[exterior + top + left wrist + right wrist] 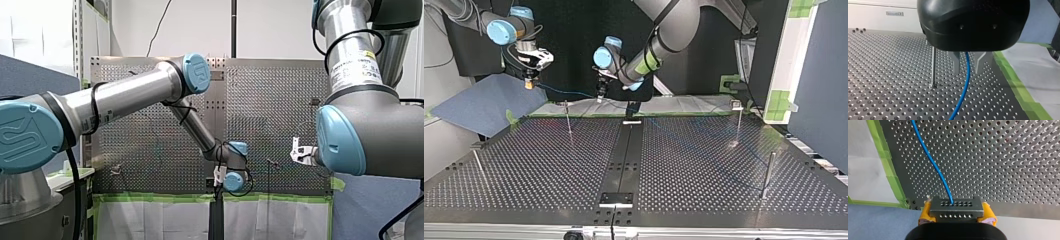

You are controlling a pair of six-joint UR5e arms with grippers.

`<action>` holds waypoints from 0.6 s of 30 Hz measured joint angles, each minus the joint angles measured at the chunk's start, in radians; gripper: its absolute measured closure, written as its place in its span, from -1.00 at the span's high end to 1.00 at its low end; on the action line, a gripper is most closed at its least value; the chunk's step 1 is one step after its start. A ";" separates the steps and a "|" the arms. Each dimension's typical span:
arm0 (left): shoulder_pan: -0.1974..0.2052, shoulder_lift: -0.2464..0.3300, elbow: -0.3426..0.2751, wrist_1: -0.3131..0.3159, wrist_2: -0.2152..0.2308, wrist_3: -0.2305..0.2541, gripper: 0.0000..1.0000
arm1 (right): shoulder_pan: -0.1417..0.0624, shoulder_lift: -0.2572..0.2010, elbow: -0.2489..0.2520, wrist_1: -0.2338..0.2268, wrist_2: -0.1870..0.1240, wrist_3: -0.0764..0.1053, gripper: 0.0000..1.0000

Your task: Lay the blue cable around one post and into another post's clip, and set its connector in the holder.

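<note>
In the right wrist view my right gripper is shut, its yellow pads clamping the grey connector. The blue cable leaves the connector and runs out over the perforated table. Seen from the top view, this gripper hangs above the table's far left corner, and the cable stretches toward my left gripper. In the left wrist view my left gripper hangs open just above the table. The cable passes between its metal fingers without touching them. A thin post stands beside them.
More posts stand on the table: one near the far left, one with a clip at the far right, one at the near right, one leaning at the near left. A black rail with brackets runs down the middle. Green tape edges the table.
</note>
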State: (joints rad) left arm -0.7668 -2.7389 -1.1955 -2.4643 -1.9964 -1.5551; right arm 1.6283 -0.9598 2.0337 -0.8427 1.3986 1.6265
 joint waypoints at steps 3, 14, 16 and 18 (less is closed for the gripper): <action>-0.001 0.000 -0.001 -0.004 0.001 -0.001 -0.79 | -0.001 0.000 0.000 -0.002 0.000 0.000 -1.00; -0.005 0.000 -0.001 -0.006 -0.001 -0.002 -0.89 | 0.000 0.000 0.000 0.003 0.001 0.000 -1.00; -0.005 0.000 -0.001 -0.006 0.000 -0.002 -0.89 | 0.001 0.000 0.000 0.004 0.001 0.000 -1.00; -0.006 0.000 -0.001 -0.006 0.002 -0.002 -0.89 | 0.002 0.000 0.000 0.005 0.001 0.000 -1.00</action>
State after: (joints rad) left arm -0.7730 -2.7388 -1.1961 -2.4699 -1.9946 -1.5569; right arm 1.6306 -0.9597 2.0335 -0.8374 1.3992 1.6265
